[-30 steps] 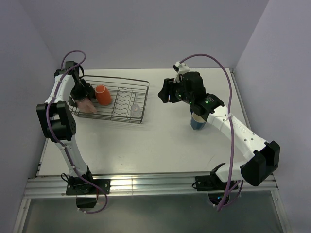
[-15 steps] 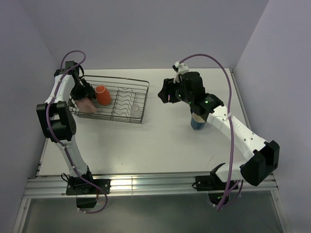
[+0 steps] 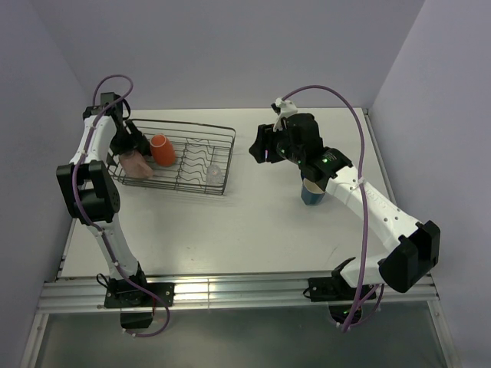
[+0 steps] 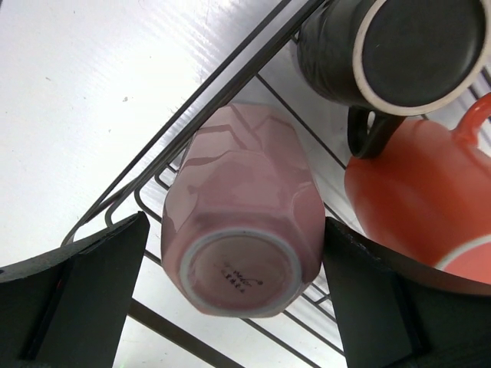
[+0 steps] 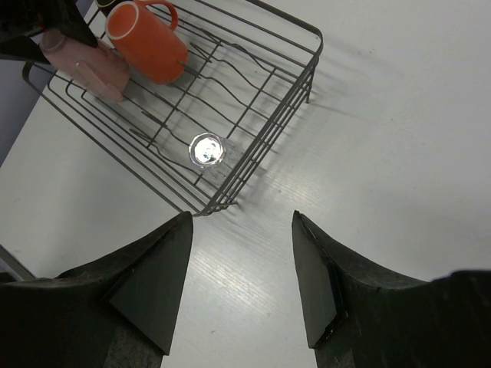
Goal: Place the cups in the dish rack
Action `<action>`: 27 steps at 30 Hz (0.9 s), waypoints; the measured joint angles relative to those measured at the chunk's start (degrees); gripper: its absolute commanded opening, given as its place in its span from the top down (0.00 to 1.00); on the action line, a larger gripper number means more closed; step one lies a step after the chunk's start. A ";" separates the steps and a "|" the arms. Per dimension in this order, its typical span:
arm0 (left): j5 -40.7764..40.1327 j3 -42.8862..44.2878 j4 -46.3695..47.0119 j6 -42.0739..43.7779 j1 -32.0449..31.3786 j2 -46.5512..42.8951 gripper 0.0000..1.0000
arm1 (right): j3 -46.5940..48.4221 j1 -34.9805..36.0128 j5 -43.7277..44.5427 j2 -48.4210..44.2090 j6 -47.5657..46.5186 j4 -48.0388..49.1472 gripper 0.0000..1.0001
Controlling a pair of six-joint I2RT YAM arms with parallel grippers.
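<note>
Hovering over the left end of the dish rack (image 3: 222, 136), the left gripper (image 4: 235, 224) has its jaws spread wide, one finger on either side of the pink cup (image 4: 238, 207), and there is a small gap on one side only, so nothing is pinched. The pink cup sits inside the wire basket by the corner, its base turned up toward the wrist camera. Right beside it is the orange mug (image 4: 414, 192) on its side, and behind that the dark brown mug (image 4: 383, 46), base also facing the camera, handle pointing down at the orange one. Whether those two touch I cannot tell.

Over on the other side, the right gripper (image 5: 242, 218) hangs above the table (image 3: 230, 230), jaws parted, with only white tabletop between its fingers. It is just off the rack's right end. Its camera looks down on the clear glass tumbler (image 5: 205, 149), sitting in the rack past the plate dividers — upright or inverted, hard to say.

The blue cup (image 3: 313, 195) stands on the table, well apart from the rack, partly hidden under the right arm.
</note>
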 measured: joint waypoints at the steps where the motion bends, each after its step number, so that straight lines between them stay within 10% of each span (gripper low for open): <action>1: 0.00 0.31 -0.11 0.00 0.02 0.00 0.03 | 0.00 0.00 0.00 0.02 -0.02 0.00 0.38; 12: 0.17 1.31 -0.55 -0.02 0.09 0.00 0.12 | 0.00 0.00 -0.02 0.17 -0.04 0.00 0.38; 22: 2.45 0.35 -0.02 -0.42 0.15 -0.74 0.80 | 0.00 0.00 -0.04 0.20 -0.04 -0.02 0.38; 27: 3.93 -2.12 1.31 -0.76 0.26 -2.43 0.95 | 0.00 0.00 -0.24 0.20 -0.07 -0.04 0.38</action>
